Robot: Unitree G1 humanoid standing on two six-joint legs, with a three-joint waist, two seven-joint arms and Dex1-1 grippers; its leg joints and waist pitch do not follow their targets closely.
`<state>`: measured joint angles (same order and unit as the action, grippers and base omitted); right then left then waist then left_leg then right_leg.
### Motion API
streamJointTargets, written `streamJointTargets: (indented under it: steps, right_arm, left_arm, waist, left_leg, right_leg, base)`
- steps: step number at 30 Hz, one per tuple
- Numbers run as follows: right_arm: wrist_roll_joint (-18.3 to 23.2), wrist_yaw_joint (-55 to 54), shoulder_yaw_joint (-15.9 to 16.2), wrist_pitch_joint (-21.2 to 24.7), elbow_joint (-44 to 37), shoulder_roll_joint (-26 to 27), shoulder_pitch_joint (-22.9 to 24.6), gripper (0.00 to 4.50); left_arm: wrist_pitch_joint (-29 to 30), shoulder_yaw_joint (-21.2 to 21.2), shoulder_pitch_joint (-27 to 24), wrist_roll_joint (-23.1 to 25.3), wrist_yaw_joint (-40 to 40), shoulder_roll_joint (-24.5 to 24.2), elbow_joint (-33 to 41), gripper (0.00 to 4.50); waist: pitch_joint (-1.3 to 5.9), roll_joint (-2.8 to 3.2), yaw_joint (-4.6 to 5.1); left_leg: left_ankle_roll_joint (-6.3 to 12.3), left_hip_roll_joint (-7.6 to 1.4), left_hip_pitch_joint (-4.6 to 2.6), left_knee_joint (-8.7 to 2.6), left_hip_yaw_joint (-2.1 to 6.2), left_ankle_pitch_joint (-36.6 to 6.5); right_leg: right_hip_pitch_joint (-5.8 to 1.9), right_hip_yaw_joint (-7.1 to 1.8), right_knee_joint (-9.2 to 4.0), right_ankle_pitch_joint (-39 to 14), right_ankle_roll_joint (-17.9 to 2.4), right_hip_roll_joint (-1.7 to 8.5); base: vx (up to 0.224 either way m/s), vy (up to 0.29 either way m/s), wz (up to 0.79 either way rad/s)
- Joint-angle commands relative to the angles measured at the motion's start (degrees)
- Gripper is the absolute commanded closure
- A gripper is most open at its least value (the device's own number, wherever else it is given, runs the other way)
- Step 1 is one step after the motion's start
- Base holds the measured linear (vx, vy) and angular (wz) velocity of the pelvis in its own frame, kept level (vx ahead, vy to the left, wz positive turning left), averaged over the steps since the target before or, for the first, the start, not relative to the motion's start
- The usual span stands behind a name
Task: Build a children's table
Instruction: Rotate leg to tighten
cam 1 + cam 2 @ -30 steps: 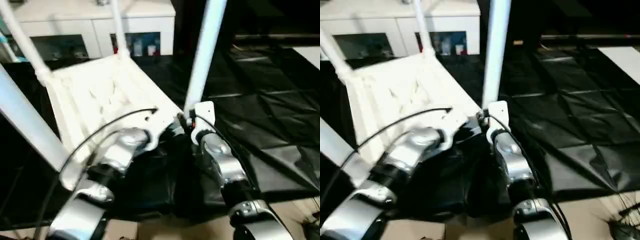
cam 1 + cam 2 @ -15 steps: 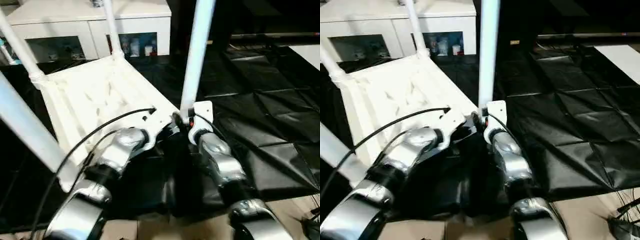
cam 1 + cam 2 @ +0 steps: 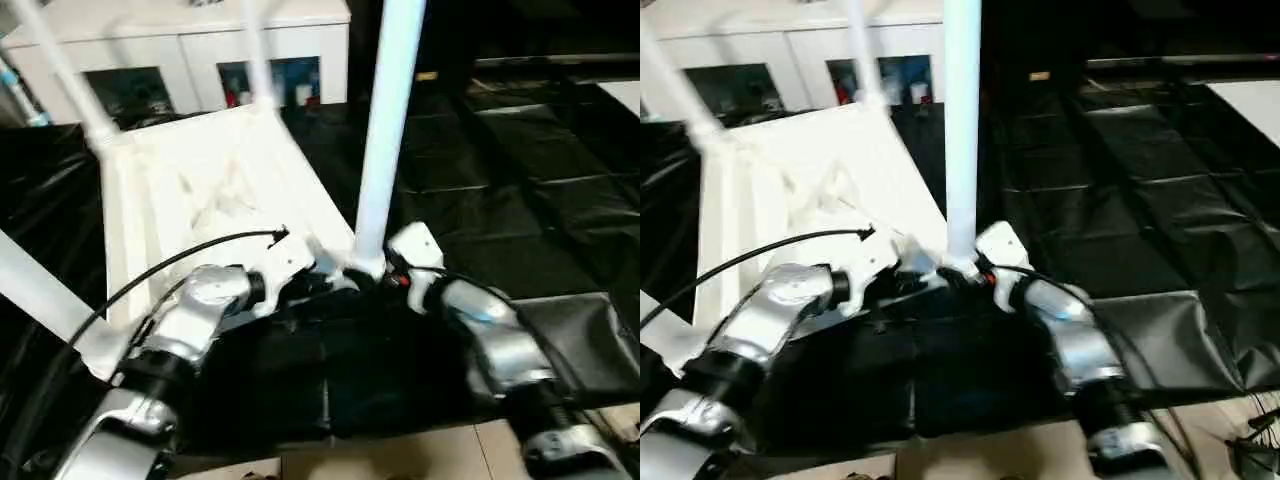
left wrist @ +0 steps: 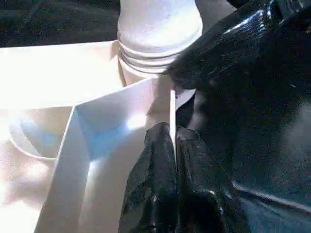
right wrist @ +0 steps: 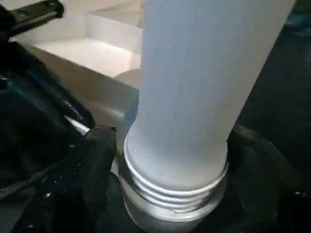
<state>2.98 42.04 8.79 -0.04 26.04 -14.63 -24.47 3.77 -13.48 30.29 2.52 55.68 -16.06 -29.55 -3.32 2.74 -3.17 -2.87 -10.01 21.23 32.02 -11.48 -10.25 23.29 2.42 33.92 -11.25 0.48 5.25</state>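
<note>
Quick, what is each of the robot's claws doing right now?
Left gripper: shut, pinching a thin rib of the tabletop.
Right gripper: fingers spread either side of the leg near its threaded base; a grip cannot be told.

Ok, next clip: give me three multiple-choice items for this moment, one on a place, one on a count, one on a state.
1. Where do the right gripper's fingers stand?
A. On either side of the near leg's base
B. At a far leg's tip
C. Flat on the tabletop's middle

2. How many legs stand up from the upturned tabletop?
A. Two
B. Three
C. Four

3. What is the left gripper's state?
A. Wide open above the tabletop
B. Shut on the tabletop's thin rim
C. Shut on a leg

Key: 1 A, the right gripper straddles the near leg at its threaded base. 2 C, four legs rise from the tabletop at its corners. 3 B, the left gripper pinches the rim.
</note>
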Motion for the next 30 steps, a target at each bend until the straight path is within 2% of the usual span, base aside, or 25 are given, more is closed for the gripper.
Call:
streamJointTargets:
  steps: [1,5,8,9,13,14,19,23,30]
  right_arm:
    - [1.4,2.4,0.9,0.5,-1.7,-0.5,0.3,0.89]
    - [2.6,6.3,1.6,0.7,-2.1,-1.9,0.5,0.89]
    - [3.6,8.5,1.2,0.3,-2.0,-1.9,0.5,0.89]
    - [3.9,8.9,1.1,0.5,-2.2,-1.8,0.5,1.16]
    - [3.9,9.2,1.2,0.5,-2.2,-2.1,0.6,1.33]
    - [4.0,9.3,1.3,0.5,-2.1,-2.2,0.7,1.59]
    - [3.8,10.3,1.2,0.2,-1.5,-2.4,0.9,1.79]
    - [3.6,10.5,1.5,-0.3,-1.3,-2.6,1.1,1.81]
    - [3.3,9.7,1.4,-0.2,-0.7,-2.0,1.2,1.81]
  left_arm:
    - [-0.4,-0.4,-2.1,-3.3,2.1,0.8,-0.5,4.5]
    - [0.4,-0.8,-2.9,-4.3,4.8,0.1,1.5,4.5]
    - [1.2,-1.2,-3.6,-4.7,7.1,-0.4,3.0,4.5]
    - [1.4,-1.3,-3.8,-4.8,7.5,-0.6,3.3,4.5]
    - [1.6,-1.4,-4.0,-4.6,7.5,-0.8,3.5,4.5]
    - [1.6,-1.4,-4.0,-4.5,7.6,-0.8,3.5,4.5]
    - [1.8,-1.3,-3.9,-4.1,7.9,-1.1,3.5,4.5]
    - [2.1,-1.2,-4.0,-3.7,8.0,-1.3,3.7,4.5]
    - [2.1,-1.2,-4.1,-3.3,7.6,-1.3,3.5,4.5]
  waist:
    - [2.52,-1.34,-0.07]
    - [2.55,-1.44,-0.21]
    - [2.72,-1.53,-0.36]
    - [2.72,-1.47,-0.43]
    - [2.7,-1.43,-0.5]
    - [2.67,-1.4,-0.47]
    - [2.76,-1.42,-0.48]
    - [2.91,-1.44,-0.53]
    - [2.97,-1.41,-0.55]
  left_leg:
    - [7.68,-3.09,-0.21,-3.2,1.12,-10.2]
    - [7.49,-3.12,-0.23,-3.15,1.09,-10.1]
    - [8.24,-3.07,-0.18,-2.89,1.03,-8.0]
    - [8.58,-3.09,-0.13,-2.84,1.03,-7.4]
    - [8.92,-3.09,-0.11,-2.76,1.02,-7.2]
    - [8.71,-3.08,-0.08,-2.8,1.06,-7.6]
    - [8.2,-3.05,-0.13,-2.76,1.07,-8.0]
    - [8.72,-2.99,-0.11,-2.58,1.05,-6.7]
    - [8.91,-2.98,-0.11,-2.49,1.06,-6.8]
  right_leg:
    - [-2.49,-2.06,-3.77,-7.2,-14.9,2.85]
    - [-2.55,-2.11,-3.68,-7.1,-14.9,2.96]
    - [-2.6,-2.08,-3.31,-4.3,-15.5,2.96]
    - [-2.61,-2.05,-3.24,-3.5,-15.7,2.97]
    - [-2.55,-1.99,-3.17,-3.3,-16.0,2.91]
    - [-2.58,-1.97,-3.22,-4.0,-15.8,2.93]
    - [-2.64,-2.0,-3.24,-4.5,-15.6,2.95]
    - [-2.73,-1.96,-2.98,-2.5,-15.9,2.91]
    - [-2.77,-1.89,-2.94,-2.8,-16.2,2.89]
  base:
    - [0.0,0.0,0.0]
    - [0.0,0.0,0.0]
    - [0.0,0.0,0.0]
    - [0.0,0.0,0.0]
    - [0.0,0.0,0.0]
    - [0.0,0.0,0.0]
    - [0.0,0.0,0.0]
    - [0.0,0.0,0.0]
    - [0.0,0.0,0.0]
